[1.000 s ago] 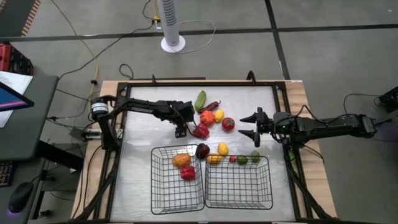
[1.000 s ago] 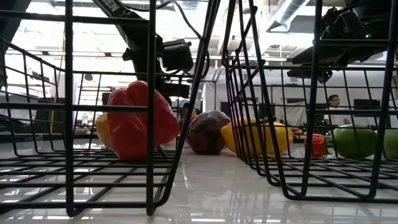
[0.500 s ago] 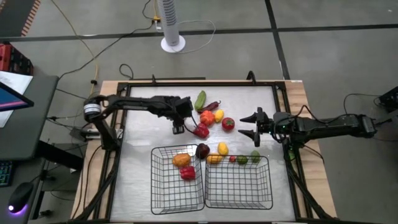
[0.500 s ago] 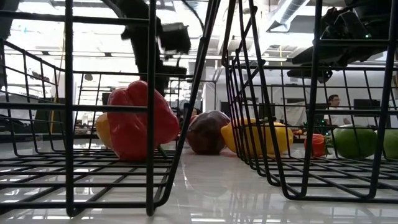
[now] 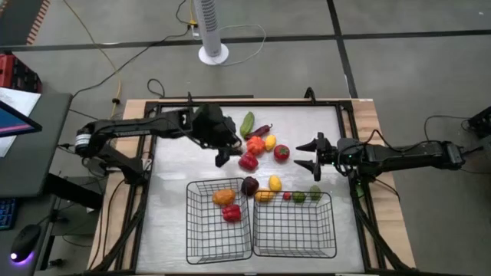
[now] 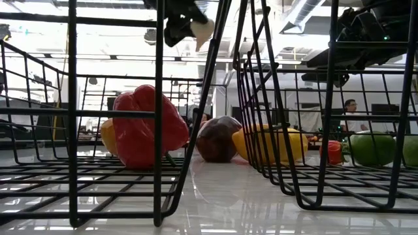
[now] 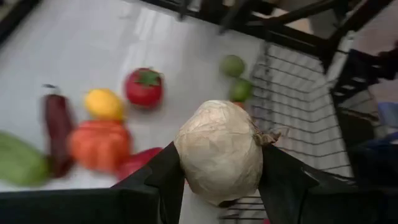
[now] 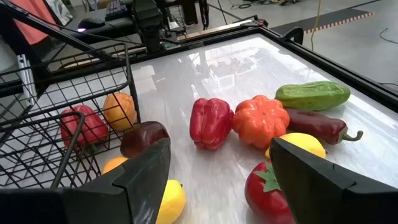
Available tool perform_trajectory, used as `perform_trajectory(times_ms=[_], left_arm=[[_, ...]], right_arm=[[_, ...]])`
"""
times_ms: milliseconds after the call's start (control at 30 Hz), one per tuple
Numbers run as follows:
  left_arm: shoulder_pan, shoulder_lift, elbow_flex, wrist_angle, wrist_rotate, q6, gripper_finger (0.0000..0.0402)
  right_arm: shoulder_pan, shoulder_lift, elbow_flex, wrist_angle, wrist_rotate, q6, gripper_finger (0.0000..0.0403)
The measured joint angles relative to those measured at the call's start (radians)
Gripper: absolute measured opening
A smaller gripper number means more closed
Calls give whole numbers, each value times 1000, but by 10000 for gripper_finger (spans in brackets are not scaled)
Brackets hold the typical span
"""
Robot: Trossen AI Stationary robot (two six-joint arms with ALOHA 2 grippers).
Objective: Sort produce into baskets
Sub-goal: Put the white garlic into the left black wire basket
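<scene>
My left gripper (image 5: 223, 157) hangs above the table's middle, shut on a white garlic (image 7: 219, 152), which also shows high up in the low view (image 6: 204, 31). Below it on the table lie a red pepper (image 5: 248, 161), an orange piece (image 5: 255, 144), a lemon (image 5: 269, 141), a tomato (image 5: 281, 152), a cucumber (image 5: 247, 123) and a dark purple piece (image 5: 249, 185). The left basket (image 5: 201, 238) holds an orange (image 5: 223, 197) and a red pepper (image 5: 232, 213). The right basket (image 5: 322, 238) is empty, with limes (image 5: 299, 197) just beyond it. My right gripper (image 5: 307, 154) waits open at the right. My left gripper pinches the garlic bulb by its two round sides (image 7: 186, 168) between its two fingers (image 7: 283, 180). The fingers slant down toward the table's right side. The garlic is lifted clear of the table, its dry tip (image 7: 268, 135) pointing sideways.
A black frame (image 5: 245, 103) runs round the table. A white tower fan (image 5: 213, 31) stands on the floor beyond the far edge. A second lemon (image 5: 275, 182) lies just beyond the right basket. A person (image 6: 351, 108) shows in the room behind.
My left gripper has risen from beside the red pepper to well above the table and has tipped from pointing down toward a slanting pose. The garlic has gone up with it and hangs clear of the table. The right arm has kept still.
</scene>
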Motion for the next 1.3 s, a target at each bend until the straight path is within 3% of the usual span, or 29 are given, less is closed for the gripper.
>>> perform_trajectory(times_ms=[367,667,1000,1300], left_arm=[[-230,24,-1,88,-29,-68,153],[-361,23,-1,-5,-103,-165,153],[-448,23,-1,-118,-192,-224,153],[-479,23,-1,-123,-248,-270,155]], right_arm=[[0,0,0,2,0,7,302],[0,0,0,0,0,10,302],[0,0,0,0,0,17,302],[0,0,0,0,0,18,302]])
